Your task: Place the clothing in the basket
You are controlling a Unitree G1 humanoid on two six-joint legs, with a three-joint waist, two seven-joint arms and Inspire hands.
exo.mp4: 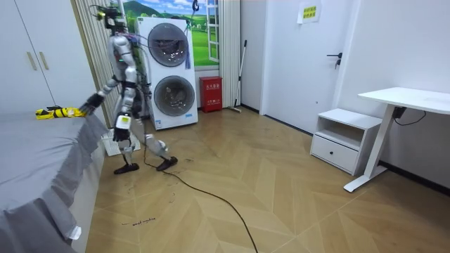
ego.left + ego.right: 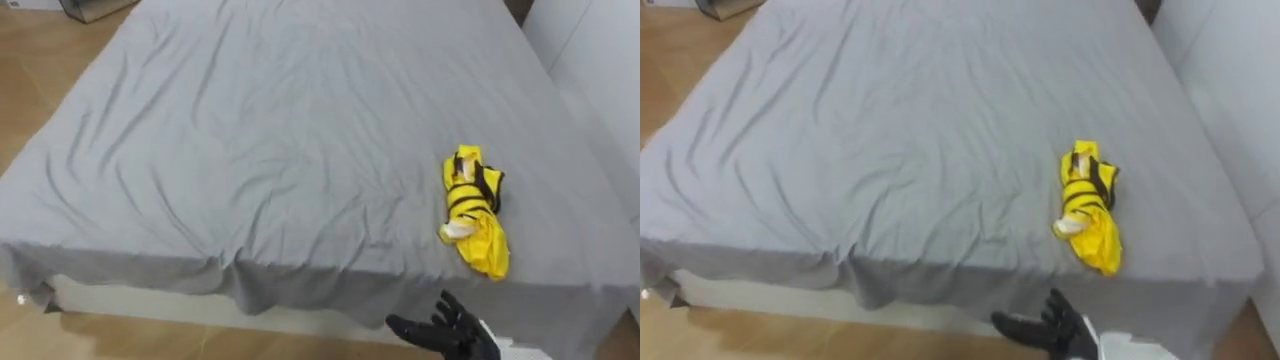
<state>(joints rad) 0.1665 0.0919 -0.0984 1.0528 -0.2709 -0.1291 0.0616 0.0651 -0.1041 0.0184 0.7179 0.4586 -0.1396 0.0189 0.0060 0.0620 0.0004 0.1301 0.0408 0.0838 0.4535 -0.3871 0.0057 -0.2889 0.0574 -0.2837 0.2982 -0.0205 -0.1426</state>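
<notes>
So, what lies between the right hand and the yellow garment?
Nothing but bare grey sheet between the right hand and yellow garment, seen in both eye views.

Garment [image 2: 473, 210] on the bed [image 2: 250, 150] near its front right corner, right hand [image 2: 450, 328] before the edge.

One garment [image 2: 473, 212], one bed [image 2: 250, 130], two washing machines [image 1: 169, 95].
The garment lies just beyond the fingers [image 2: 415, 328] of the one right hand [image 2: 462, 338]; one desk [image 1: 408, 98], one door [image 1: 309, 56].
</notes>
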